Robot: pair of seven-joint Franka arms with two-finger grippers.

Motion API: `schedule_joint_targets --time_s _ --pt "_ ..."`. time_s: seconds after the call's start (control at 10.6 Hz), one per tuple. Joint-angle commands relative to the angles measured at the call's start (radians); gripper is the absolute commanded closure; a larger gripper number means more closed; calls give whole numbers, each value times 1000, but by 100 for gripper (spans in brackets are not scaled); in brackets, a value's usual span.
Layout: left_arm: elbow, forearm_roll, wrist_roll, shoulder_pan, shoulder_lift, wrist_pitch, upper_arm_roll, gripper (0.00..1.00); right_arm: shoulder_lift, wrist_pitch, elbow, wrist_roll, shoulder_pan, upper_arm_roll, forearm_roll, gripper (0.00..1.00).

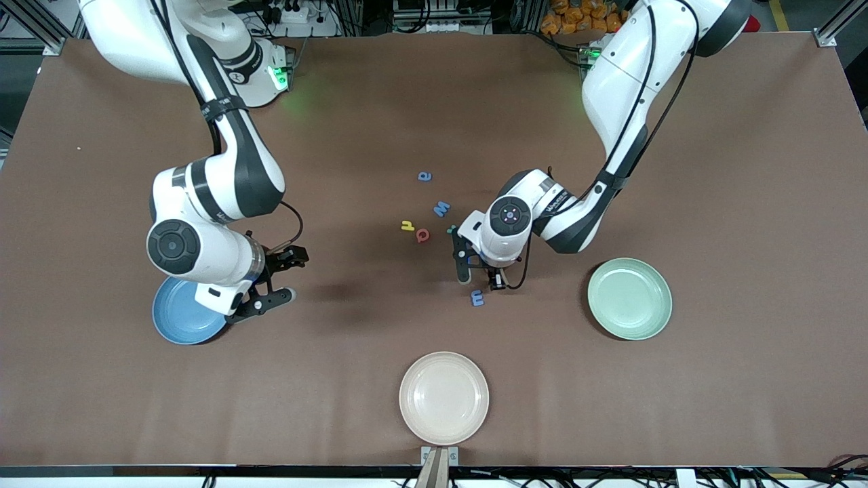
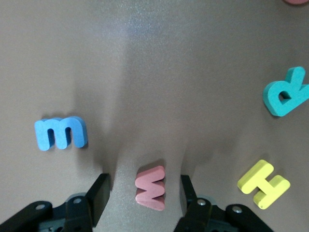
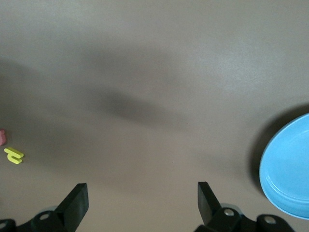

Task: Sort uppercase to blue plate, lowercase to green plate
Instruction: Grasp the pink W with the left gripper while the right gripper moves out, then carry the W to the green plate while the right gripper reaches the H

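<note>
Straddling red w (image 2: 150, 188), left claw (image 2: 144, 193) stands low over surface, fingers half-spread, apparently not yet touching; w lies centred between them. Green plate (image 1: 629, 298) nearest this arm. Right claw (image 3: 142, 200) wide, empty, waiting beside blue plate (image 3: 288, 169).

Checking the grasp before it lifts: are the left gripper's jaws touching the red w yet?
Apart. In the left wrist view the left gripper straddles the red w, with bare table visible between the letter and each jaw.

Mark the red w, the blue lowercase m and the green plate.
red w (image 2: 150, 187), left wrist view, middle of its top face.
blue lowercase m (image 2: 60, 133), left wrist view, centre prong.
green plate (image 1: 597, 299), front view, rim toward the right arm's end.
</note>
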Motion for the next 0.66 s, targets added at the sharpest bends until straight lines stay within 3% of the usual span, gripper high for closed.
schedule_joint_targets --time_s 0.0,0.09,0.19,0.38,0.56 --pt "13 22 11 -3 11 5 0 34 10 -5 22 -8 -14 2 16 0" --pt "15 22 12 -3 13 6 0 40 20 -5 22 -7 -13 2 18 0" --pt "15 22 12 -3 19 6 0 52 23 -5 22 -7 -8 2 16 0" --pt "15 17 4 -2 17 6 0 100 24 -5 20 3 9 2 18 0" --pt "16 11 3 30 -1 5 2 100 33 -1 20 16 56 2 19 0"
